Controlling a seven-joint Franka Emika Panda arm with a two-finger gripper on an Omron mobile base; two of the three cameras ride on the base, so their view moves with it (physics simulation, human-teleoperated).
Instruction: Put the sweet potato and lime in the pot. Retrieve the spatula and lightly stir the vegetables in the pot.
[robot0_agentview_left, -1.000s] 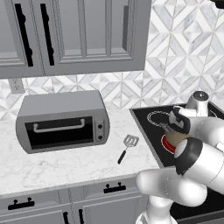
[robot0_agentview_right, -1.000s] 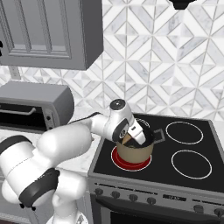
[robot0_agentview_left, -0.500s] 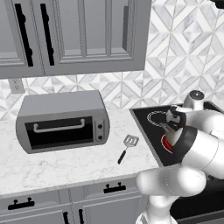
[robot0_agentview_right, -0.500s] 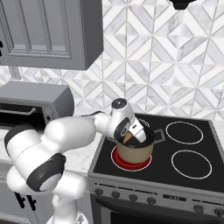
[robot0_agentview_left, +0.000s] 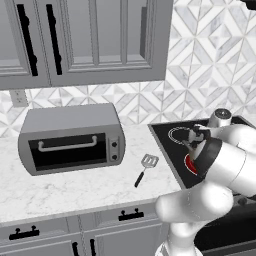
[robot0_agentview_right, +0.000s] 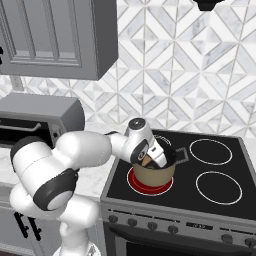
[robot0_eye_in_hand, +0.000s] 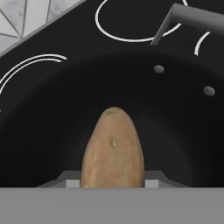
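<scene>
White arm bends from its base forward over the black glass stovetop, wrist folded down so the two-finger gripper points into the squat tan-sided pot with black rim. Pot sits on the glowing red front-left burner. Hand view looks straight into the pot's dark interior; the orange-brown oblong sweet potato sits between the finger tips, tapered end pointing away from the hand, fingers pinching it at its sides, over the pot's inside. Whether it touches the pot floor, cannot tell. One black pot handle shows at the far rim. Slotted silver-headed spatula with thin black handle lies flat on the white marble counter, between the grey toaster oven and the stove, well apart from the gripper.
</scene>
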